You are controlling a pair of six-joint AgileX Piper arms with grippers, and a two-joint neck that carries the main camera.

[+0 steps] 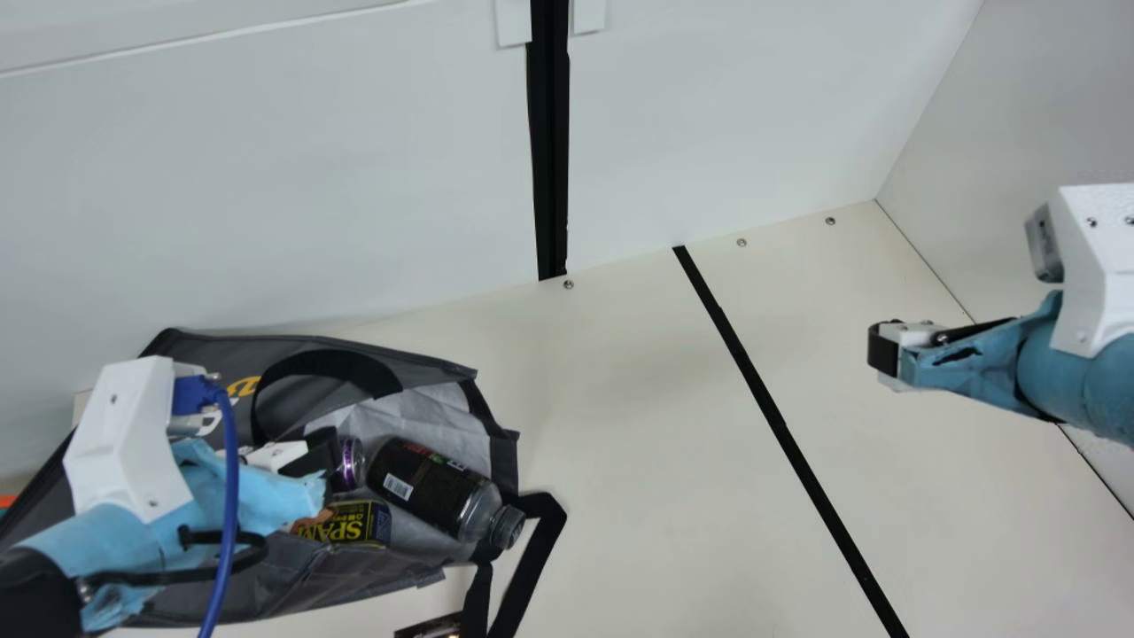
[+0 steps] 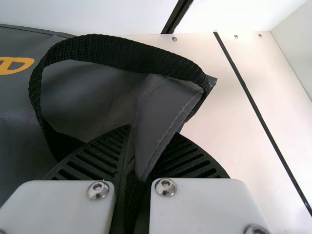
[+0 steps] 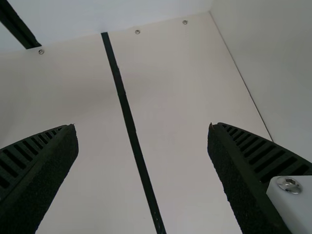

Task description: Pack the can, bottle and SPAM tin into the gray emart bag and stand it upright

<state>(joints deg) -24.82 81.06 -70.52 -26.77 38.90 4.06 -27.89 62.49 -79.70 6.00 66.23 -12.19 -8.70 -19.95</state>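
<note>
Fabric point(image 2: 158, 117) of the gray emart bag point(image 1: 505, 461) is clamped in my left hand point(image 2: 152, 131), probably to give me purchase for standing it upright. The bag slumps on its side on the desk point(image 1: 638, 443), so the can point(image 1: 352, 462), bottle point(image 1: 434, 487) and SPAM tin point(image 1: 354, 523) lie within its opening; the bottle, cap outward, might slip out. My right hand point(image 3: 142, 125), fingers spread wide, hangs well apart, free to help.

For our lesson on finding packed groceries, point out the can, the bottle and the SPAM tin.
Can point(image 1: 352, 462): main view, on its purple-and-silver end.
Bottle point(image 1: 430, 487): main view, on its dark body.
SPAM tin point(image 1: 353, 524): main view, on its side with yellow lettering.
</note>
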